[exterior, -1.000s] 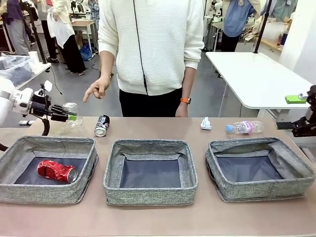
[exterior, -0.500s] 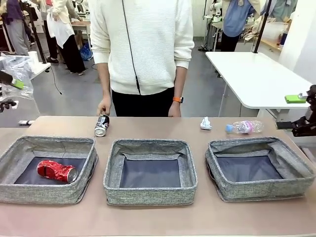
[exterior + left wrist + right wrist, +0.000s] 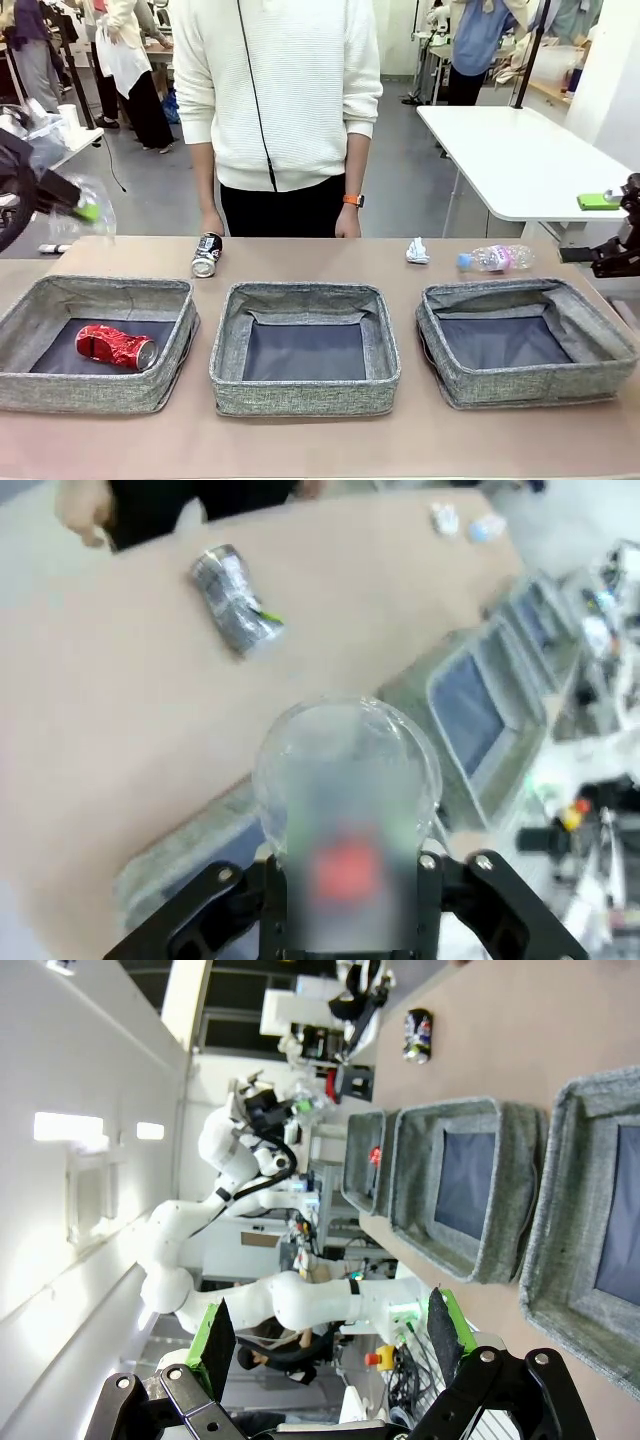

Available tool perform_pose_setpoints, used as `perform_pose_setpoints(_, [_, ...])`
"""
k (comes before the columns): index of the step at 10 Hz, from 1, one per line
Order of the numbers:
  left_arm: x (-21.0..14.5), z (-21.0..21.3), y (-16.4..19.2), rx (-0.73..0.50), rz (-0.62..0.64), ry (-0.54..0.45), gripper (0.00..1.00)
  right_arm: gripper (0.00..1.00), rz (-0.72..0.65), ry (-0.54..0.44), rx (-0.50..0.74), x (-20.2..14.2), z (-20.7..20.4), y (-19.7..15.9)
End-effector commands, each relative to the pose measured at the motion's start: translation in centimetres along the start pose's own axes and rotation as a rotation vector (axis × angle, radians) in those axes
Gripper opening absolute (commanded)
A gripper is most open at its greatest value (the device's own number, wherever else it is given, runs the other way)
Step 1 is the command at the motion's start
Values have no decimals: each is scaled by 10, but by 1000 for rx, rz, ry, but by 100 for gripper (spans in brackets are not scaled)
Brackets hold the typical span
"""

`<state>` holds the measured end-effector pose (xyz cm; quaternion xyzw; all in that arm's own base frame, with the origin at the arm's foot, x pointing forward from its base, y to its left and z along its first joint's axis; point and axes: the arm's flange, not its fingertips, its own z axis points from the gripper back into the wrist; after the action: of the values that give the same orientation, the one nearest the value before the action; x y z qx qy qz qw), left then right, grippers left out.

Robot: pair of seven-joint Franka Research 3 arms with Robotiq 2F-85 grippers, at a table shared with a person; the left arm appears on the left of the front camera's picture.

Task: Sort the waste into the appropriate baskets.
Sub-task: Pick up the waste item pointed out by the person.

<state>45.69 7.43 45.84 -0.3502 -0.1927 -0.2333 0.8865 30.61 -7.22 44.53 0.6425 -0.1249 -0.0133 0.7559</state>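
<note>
Tan table (image 3: 320,440) fills the lower half of the front view. A person in a white sweater (image 3: 280,90) stands behind its far edge, one hand (image 3: 210,223) hanging just above the tabletop.

Three grey baskets sit in a row across the lower frame: left (image 3: 95,395), middle (image 3: 305,395) and right (image 3: 530,385). The red can (image 3: 115,346) lies on its side on the dark lining of the left basket. The black can (image 3: 207,254) lies on the table just behind the gap between the left and middle baskets, right below the person's hand. The paper wad (image 3: 417,250) and the bottle (image 3: 497,258) lie near each other on the table behind the right basket.

At the left edge of the frame, at mid-height and above table level, the left gripper (image 3: 82,209) is clamped on the cup (image 3: 98,215). The left wrist view shows the cup pinched between the two fingers (image 3: 432,880).

At the right edge of the front view, the right gripper (image 3: 612,256) hangs past the table's end. In the right wrist view, its green-padded fingers (image 3: 212,1335) stand wide apart with nothing between them.
</note>
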Motion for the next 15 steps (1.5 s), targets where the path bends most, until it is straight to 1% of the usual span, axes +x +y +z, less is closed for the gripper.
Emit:
perform_pose_setpoints(1, [10, 17, 8, 53, 47, -75, 31, 100, 1, -2, 14, 1, 1, 3])
perform_pose_setpoints(5, [10, 17, 8, 53, 47, -75, 31, 100, 1, -2, 14, 1, 1, 3])
perform_pose_setpoints(6, [5, 21, 9, 53, 29, -54, 31, 100, 1, -2, 14, 1, 1, 3])
perform_pose_setpoints(7, [-2, 18, 15, 54, 71, -62, 31, 100, 1, -2, 14, 1, 1, 3])
perform_pose_setpoints(8, [3, 25, 0, 99, 139, -62, 31, 100, 1, -2, 14, 1, 1, 3])
perform_pose_setpoints(9, [16, 33, -30, 146, 183, -55, 31, 100, 1, -2, 14, 1, 1, 3])
perform_pose_setpoints(10, [33, 34, -64, 217, 199, -17, 31, 100, 1, -2, 14, 1, 1, 3])
perform_pose_setpoints(11, [52, 23, -105, 202, 233, 68, 31, 100, 1, -2, 14, 1, 1, 3])
perform_pose_setpoints(12, [69, 6, -142, 205, 221, 163, 31, 100, 1, -2, 14, 1, 1, 3])
perform_pose_setpoints(13, [86, -15, -177, 158, 250, 285, 31, 100, 1, -2, 14, 1, 1, 3])
perform_pose_setpoints(14, [101, -34, -210, 148, 250, 328, 31, 100, 1, -2, 14, 1, 1, 3])
perform_pose_setpoints(15, [116, -51, -246, 152, 287, 358, 31, 100, 1, -2, 14, 1, 1, 3])
